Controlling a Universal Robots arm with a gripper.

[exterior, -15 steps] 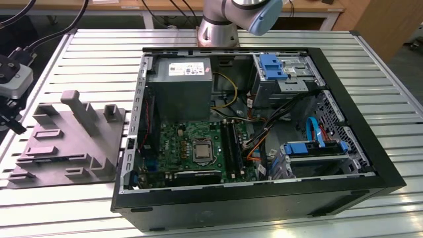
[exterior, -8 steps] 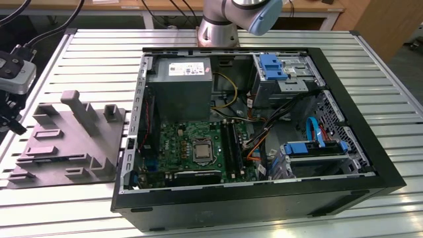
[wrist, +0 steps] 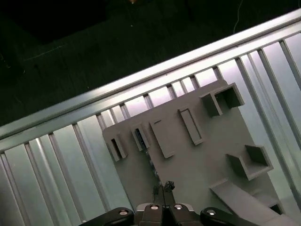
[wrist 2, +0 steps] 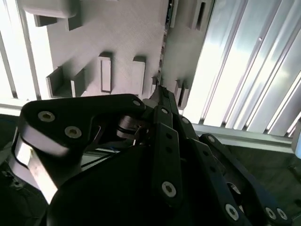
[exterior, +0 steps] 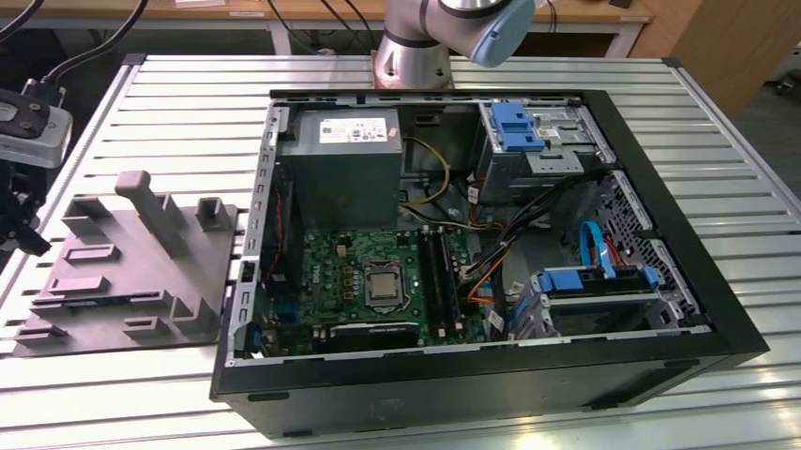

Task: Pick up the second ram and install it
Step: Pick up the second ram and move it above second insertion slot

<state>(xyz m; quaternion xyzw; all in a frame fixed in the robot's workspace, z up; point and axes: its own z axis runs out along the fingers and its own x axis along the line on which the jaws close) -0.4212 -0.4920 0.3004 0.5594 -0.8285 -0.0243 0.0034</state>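
Note:
The second ram (wrist: 139, 137) stands on its thin edge in slots of the grey moulded tray (wrist: 202, 160); it is a dark-blue strip. It shows as a bluish line (exterior: 119, 301) near the tray's (exterior: 138, 272) front in the exterior view, and as a thin dark edge (wrist 2: 165, 28) in the second wrist view. My gripper (wrist: 162, 186) hovers above the tray, roughly over the ram's line, with its fingertips closed together and nothing between them. In the exterior view the gripper (exterior: 19, 234) hangs at the far left, over the tray's left side.
An open computer case (exterior: 489, 375) lies to the tray's right on the slatted metal table (exterior: 188, 112). Inside are a green motherboard (exterior: 363, 272) with memory slots (exterior: 434, 272), a grey power supply (exterior: 340, 159), blue drive brackets (exterior: 516, 127) and loose cables. The arm's base (exterior: 414, 47) stands behind the case.

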